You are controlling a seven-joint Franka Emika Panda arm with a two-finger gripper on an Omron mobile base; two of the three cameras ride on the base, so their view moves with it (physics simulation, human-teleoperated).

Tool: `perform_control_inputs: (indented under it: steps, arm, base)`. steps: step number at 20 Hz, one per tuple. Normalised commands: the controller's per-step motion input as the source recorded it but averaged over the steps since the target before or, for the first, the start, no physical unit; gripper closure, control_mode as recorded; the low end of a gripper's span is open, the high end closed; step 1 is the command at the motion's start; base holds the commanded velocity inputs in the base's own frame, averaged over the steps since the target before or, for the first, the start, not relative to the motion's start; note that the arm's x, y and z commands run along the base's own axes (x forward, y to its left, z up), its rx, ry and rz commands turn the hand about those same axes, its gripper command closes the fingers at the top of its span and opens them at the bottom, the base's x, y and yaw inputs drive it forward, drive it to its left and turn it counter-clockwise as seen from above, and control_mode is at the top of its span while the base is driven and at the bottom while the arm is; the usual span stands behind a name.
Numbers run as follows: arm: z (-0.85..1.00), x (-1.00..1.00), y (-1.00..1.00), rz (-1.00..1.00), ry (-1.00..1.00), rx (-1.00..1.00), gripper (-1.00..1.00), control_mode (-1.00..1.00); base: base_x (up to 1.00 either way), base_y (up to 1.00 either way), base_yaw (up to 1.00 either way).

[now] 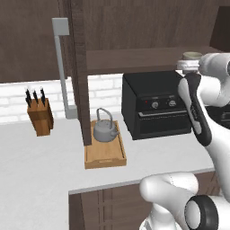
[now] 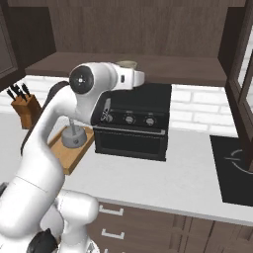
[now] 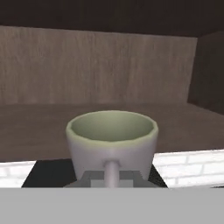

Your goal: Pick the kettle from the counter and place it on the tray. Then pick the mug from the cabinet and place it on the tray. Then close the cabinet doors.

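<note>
- Sitting right in front of the hand camera, the mug [image 3: 112, 142] is showing its handle toward the gripper [image 3: 112, 177], and the gripper is squeezing shut on that handle.
- Holding the mug by its thin handle, the gripper is hanging in front of the cabinet [image 3: 96, 65] shelf, above the black oven [image 1: 157, 104].
- Below the gripper and off to its left, the kettle [image 1: 104, 126] is sitting on the tray [image 1: 106, 152], so the first job is looking done.
- That wooden tray is lying on the surface [image 1: 40, 166], well apart from the gripper.
- Beside the tray, one of the cabinet doors [image 1: 80, 72] is hanging open, and its grey bar handle [image 1: 63, 67] is standing farther left.
- Further left again, a knife block [image 1: 40, 112] is standing on the surface.
- Right now the robot is working on the mug step, I think: carrying the mug out to the tray.
- Next, the arm is needing to swing down and left, going around the open door and the oven.
- It is needing to set the mug on the bare part of the tray, next to the kettle, without bumping it.
- After that, the doors are waiting to be closed.
</note>
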Motion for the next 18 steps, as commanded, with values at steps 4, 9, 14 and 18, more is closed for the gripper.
perform_control_inputs:
  steps: [4, 9, 14, 18]
  arm:
    - [-0.09, -0.76, 0.52, 0.47, 0.01, -0.03, 1.00, -1.00]
    - [-0.22, -0.60, 0.55, 0.50, 0.03, -0.03, 1.00, -1.00]
    - [-0.39, -0.32, 0.80, 0.46, 0.07, -0.06, 1.00, -1.00]
    - [-0.44, -0.27, 0.72, 0.46, 0.05, -0.04, 1.00, -1.00]
  base:
    - [0.00, 0.00, 0.00]
    - [0.00, 0.00, 0.00]
    - [0.00, 0.00, 0.00]
    - [0.00, 0.00, 0.00]
